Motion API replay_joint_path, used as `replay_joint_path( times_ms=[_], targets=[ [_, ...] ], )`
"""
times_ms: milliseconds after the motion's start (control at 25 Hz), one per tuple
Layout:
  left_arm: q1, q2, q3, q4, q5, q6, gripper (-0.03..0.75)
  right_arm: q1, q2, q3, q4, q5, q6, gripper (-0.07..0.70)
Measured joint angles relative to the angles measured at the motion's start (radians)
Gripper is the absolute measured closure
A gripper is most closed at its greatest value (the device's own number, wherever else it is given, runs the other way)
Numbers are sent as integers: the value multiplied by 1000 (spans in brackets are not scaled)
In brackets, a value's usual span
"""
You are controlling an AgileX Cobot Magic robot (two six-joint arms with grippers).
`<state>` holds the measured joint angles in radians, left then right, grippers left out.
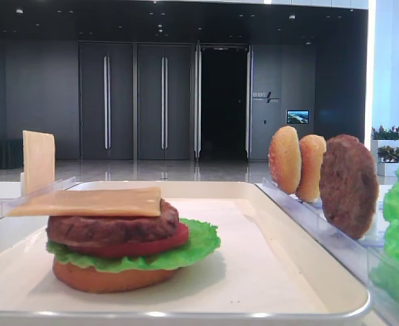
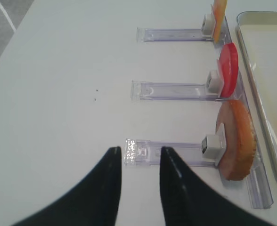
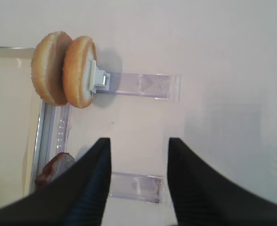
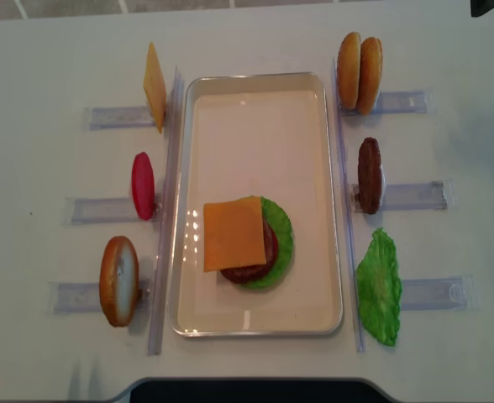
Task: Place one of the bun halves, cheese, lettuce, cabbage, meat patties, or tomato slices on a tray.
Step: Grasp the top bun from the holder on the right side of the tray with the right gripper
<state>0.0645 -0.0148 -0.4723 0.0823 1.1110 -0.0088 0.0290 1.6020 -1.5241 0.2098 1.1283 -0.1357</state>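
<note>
**Half-built burger on the tray, both grippers spread and empty**

The cream tray [image 4: 255, 88] lay at the middle of the white table [image 4: 45, 59], and everything else sat around it. Inside the tray, toward its near end, stood a stack: a bun half [image 1: 108, 278] at the bottom, then lettuce [image 1: 199, 246], a tomato slice [image 1: 162, 244], a meat patty [image 1: 111, 227] and a square cheese slice [image 4: 234, 233] lying flat on top.

Left of the tray, clear plastic racks [image 4: 117, 116] held spare pieces on edge: another cheese slice [image 4: 154, 86] beside the tray's far corner, a red tomato slice [image 4: 143, 185] beside its middle, and a bun half [image 4: 118, 280] beside its near corner. Right of the tray, two bun halves [image 4: 359, 73] stood touching each other by the far corner, a second meat patty [image 4: 369, 175] stood by the middle, and a lettuce leaf [image 4: 378, 287] leaned by the near corner.

The left gripper [image 2: 138, 157] hung over the table left of the tray, its dark fingers [image 2: 108, 188] spread apart with nothing between them, just beside the rack holding the near bun half. The right gripper [image 3: 139, 146] hung over the table right of the tray, its fingers [image 3: 190, 183] likewise parted and gripping nothing, with the paired bun halves ahead of it and the patty's edge at the side of its view.
</note>
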Motion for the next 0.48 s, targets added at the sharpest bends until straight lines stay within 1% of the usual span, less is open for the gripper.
replay_joint_path(
  times_ms=[80, 160, 200, 280, 400, 480],
  targets=[
    [0, 0, 0, 0, 0, 0, 496, 0, 34, -42, 0, 21, -5, 325],
    [0, 0, 0, 0, 0, 0, 496, 0, 56, -58, 0, 33, -12, 323],
    [0, 0, 0, 0, 0, 0, 496, 2, 60, -60, 0, 36, -22, 314],
    [0, 0, 0, 0, 0, 0, 496, 17, 61, -60, -1, 44, -44, 271],
    [0, 0, 0, 0, 0, 0, 496, 80, 61, -62, -3, 41, -39, 195],
    [0, 0, 0, 0, 0, 0, 496, 143, 61, -62, -4, 15, -5, 176]
  ],
)
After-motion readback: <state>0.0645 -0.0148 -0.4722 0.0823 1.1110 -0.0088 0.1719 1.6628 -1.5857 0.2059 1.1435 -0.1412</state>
